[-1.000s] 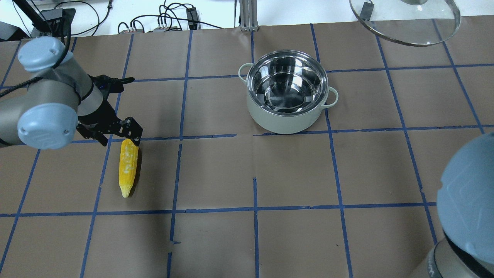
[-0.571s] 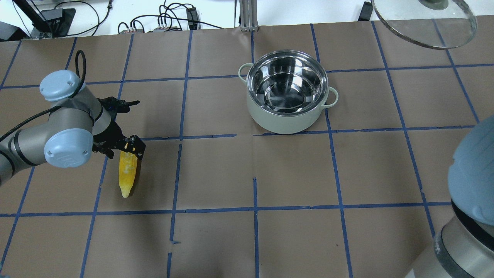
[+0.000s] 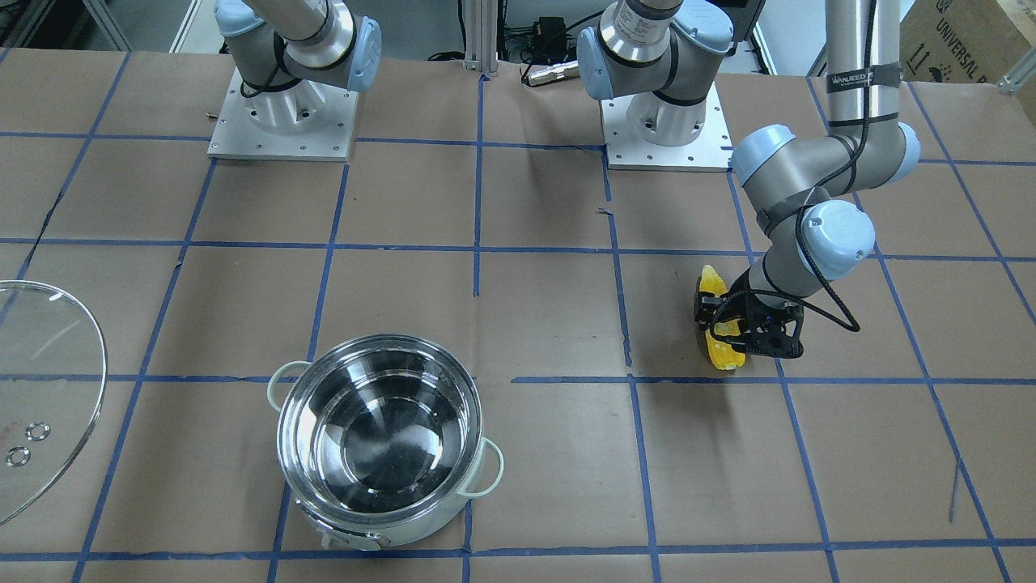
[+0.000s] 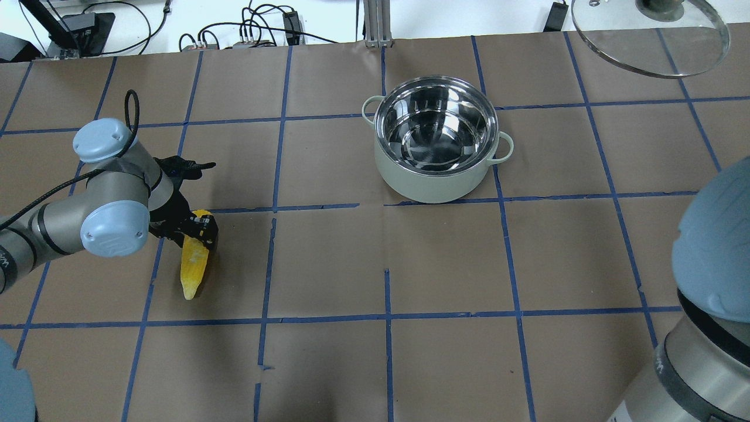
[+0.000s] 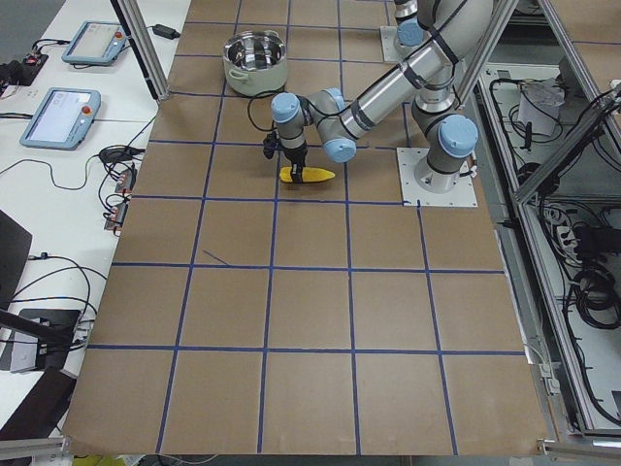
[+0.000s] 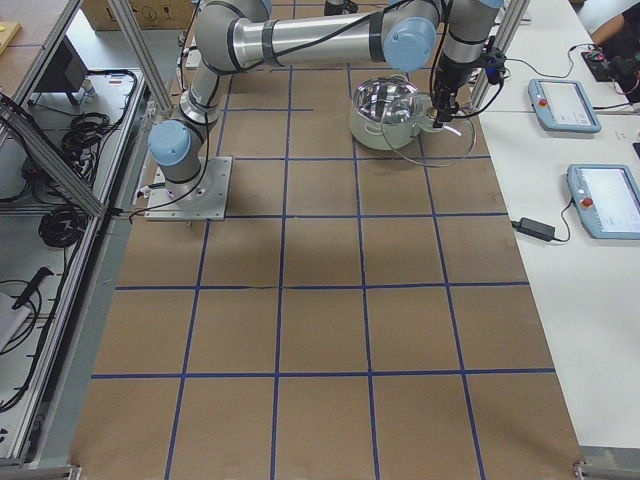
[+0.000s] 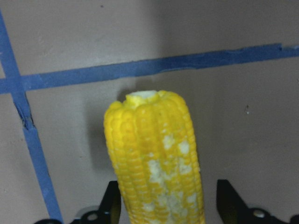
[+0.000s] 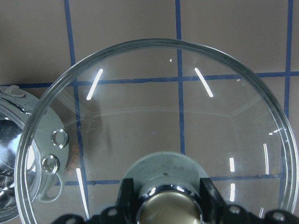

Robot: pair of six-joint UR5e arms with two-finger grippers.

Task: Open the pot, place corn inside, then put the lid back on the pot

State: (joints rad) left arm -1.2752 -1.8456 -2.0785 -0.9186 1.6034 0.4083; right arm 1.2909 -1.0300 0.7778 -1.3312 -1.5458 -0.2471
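Observation:
The corn (image 4: pixel 193 266) lies on the brown paper at the left, tip pointing toward the robot. My left gripper (image 4: pixel 196 230) is open and low over its thick end. In the left wrist view the fingers (image 7: pixel 112 203) stand on either side of the corn (image 7: pixel 154 154). The steel pot (image 4: pixel 436 176) stands open in the far middle and holds nothing. My right gripper (image 8: pixel 168 198) is shut on the knob of the glass lid (image 8: pixel 163 107). It holds the lid (image 4: pixel 650 44) in the air at the far right, beside the pot.
Cables and power bricks (image 4: pixel 252 32) and an aluminium post (image 4: pixel 375 23) line the far edge. My right arm's elbow (image 4: pixel 709 246) fills the near right corner. Blue tape lines grid the paper. Teach pendants (image 5: pixel 58 112) lie on the side table.
My left gripper has come down and forward so its fingers now straddle the corn's thick end. My right gripper has carried the lid further right, away from the pot.

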